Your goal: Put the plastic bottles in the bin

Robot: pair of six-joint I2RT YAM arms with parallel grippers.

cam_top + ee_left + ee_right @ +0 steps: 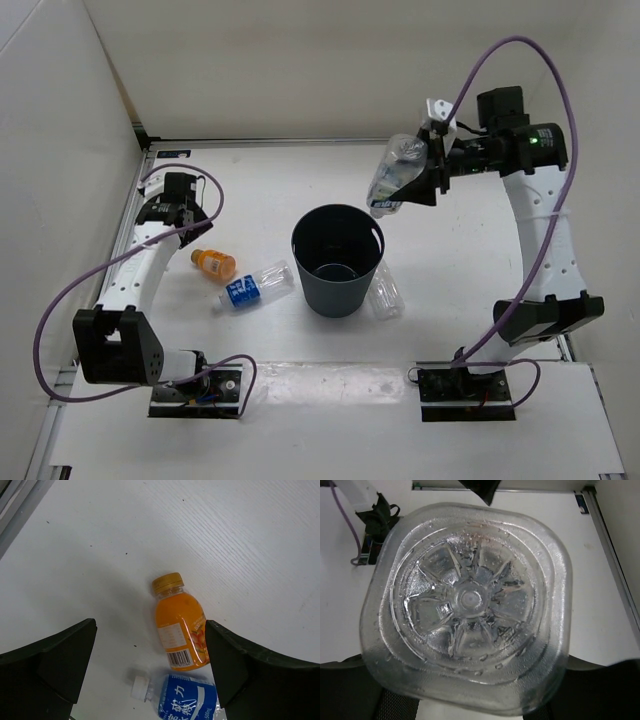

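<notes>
Plastic bottles number four, and one of them, a clear bottle (395, 178) with a label near its lower end, is up in the air, pinched by the right gripper (432, 170). Its jaws are closed on the bottle's wide end. The bottle is tilted, neck pointing down and left, and in the top view its lower end sits just at the far right edge of the rim of the bin (335, 290). The right wrist view is almost filled by the ribbed, squarish base of this bottle (470, 600), with the gripper's dark fingers (350, 690) showing along the bottom edge. The bin, a round dark grey-blue bucket, stands upright near the middle of the white tabletop (260, 180). A crumpled clear bottle (384, 295) lies on its side just beside the bin's right wall. On the left, a bottle with a blue label (252, 288) and a white cap lies near the bin, and a short orange bottle (214, 264) with a gold cap lies just beyond it, the two close together. The left gripper (175, 205) hangs above the orange bottle, fingers spread wide and holding nothing. In the left wrist view, the orange bottle (180, 625) appears between the two dark fingers (60, 665).
</notes>
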